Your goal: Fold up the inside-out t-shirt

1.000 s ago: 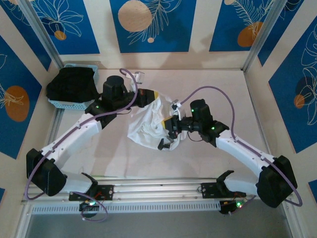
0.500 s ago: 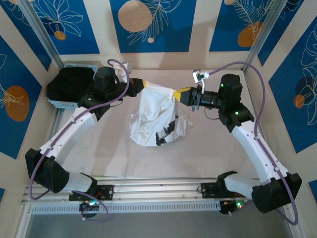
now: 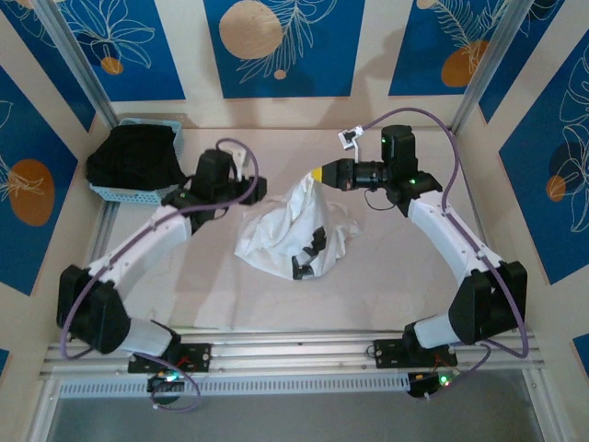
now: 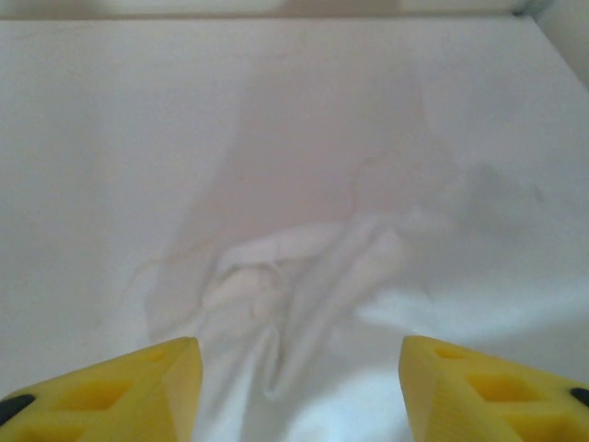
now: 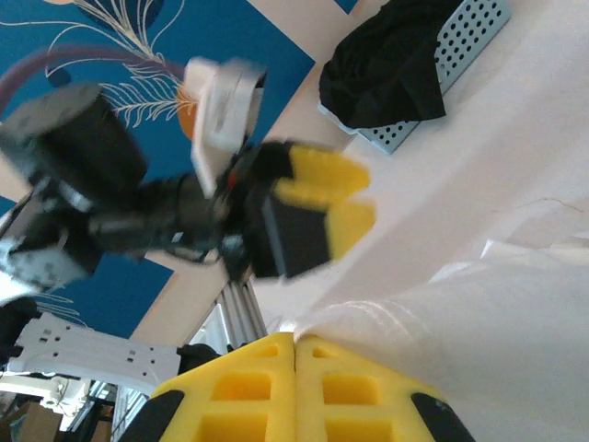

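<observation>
The inside-out t-shirt (image 3: 287, 232) is a crumpled white heap mid-table, pulled up into a peak on its far side, with black marks on its near folds. My right gripper (image 3: 318, 173) is shut on that peak; in the right wrist view the yellow fingers (image 5: 294, 345) meet with white cloth (image 5: 479, 313) pinched between them. My left gripper (image 3: 259, 191) hovers just left of the shirt, open with nothing in it. In the left wrist view its yellow fingertips (image 4: 299, 387) stand wide apart above the rumpled shirt (image 4: 304, 276).
A light blue basket (image 3: 115, 191) holding a black garment (image 3: 136, 155) sits at the far left corner, also in the right wrist view (image 5: 391, 64). Aluminium frame posts rise at the back corners. A rail runs along the near edge by the arm bases.
My left gripper has opened, let go of the shirt and drawn back a little. The right gripper has risen, still holding the shirt's top, which now hangs from it alone.
</observation>
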Available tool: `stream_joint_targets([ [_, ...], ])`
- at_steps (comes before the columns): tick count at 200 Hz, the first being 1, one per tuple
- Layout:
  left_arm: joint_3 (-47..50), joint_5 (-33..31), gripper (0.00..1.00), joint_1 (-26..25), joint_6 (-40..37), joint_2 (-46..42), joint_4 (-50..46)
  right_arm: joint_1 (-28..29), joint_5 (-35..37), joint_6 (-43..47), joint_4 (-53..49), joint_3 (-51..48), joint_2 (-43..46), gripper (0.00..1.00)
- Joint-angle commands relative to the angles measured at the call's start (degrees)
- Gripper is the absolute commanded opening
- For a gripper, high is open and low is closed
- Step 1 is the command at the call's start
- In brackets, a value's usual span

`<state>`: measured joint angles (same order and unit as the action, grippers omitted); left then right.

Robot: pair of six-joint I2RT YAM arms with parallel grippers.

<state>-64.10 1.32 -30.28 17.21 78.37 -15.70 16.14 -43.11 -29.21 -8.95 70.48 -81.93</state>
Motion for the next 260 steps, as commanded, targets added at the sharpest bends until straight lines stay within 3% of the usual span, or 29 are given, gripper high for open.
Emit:
stream_joint_targets([
  [1,4.7,3.9,0.59,-3.8,-3.3,-4.8,4.7,-0.2,-1.7,-0.7,-0.7,3.0,-0.9,0.0],
  [41,5.4,14.2,0.59,-5.7,-3.0,1.0,9.4,-0.4,-1.5,-0.3,-1.0,3.5,-1.7,0.0],
  [73,5.4,15.6,0.56,-6.0,-2.7,5.8,11.1,-1.0,-1.4,0.1,-1.8,4.2,-2.0,0.0],
  [90,4.8,14.1,0.42,-6.0,-3.2,7.8,11.4,-1.3,-1.2,1.6,-3.1,4.9,-2.3,0.0],
  [117,-0.1,15.5,0.0,-5.5,-2.8,10.1,9.8,-3.4,-0.3,9.6,-11.2,9.4,-2.4,0.0],
  [136,-5.7,21.9,0.0,-6.5,-0.6,8.8,7.9,-5.7,9.2,17.9,-20.6,16.5,-1.4,0.0],
  [167,-15.6,27.6,0.0,-13.2,1.2,5.1,9.1,-7.3,24.3,23.1,-27.5,31.9,-3.3,0.0],
  [186,-18.8,28.2,0.0,-13.6,4.1,3.8,12.4,-7.4,25.7,23.0,-28.2,40.9,-7.2,0.0],
  [220,-18.0,18.5,0.0,-10.8,5.3,1.3,14.3,-4.9,22.8,20.5,-27.3,48.8,-15.8,0.0],
  [234,-14.5,17.1,0.0,-8.1,8.7,0.1,17.6,-3.1,23.2,20.4,-29.5,51.7,-20.5,0.07],
  [260,-7.3,17.8,0.0,-3.9,14.3,-1.0,22.6,-0.3,28.5,20.8,-37.3,55.1,-27.7,0.3],
])
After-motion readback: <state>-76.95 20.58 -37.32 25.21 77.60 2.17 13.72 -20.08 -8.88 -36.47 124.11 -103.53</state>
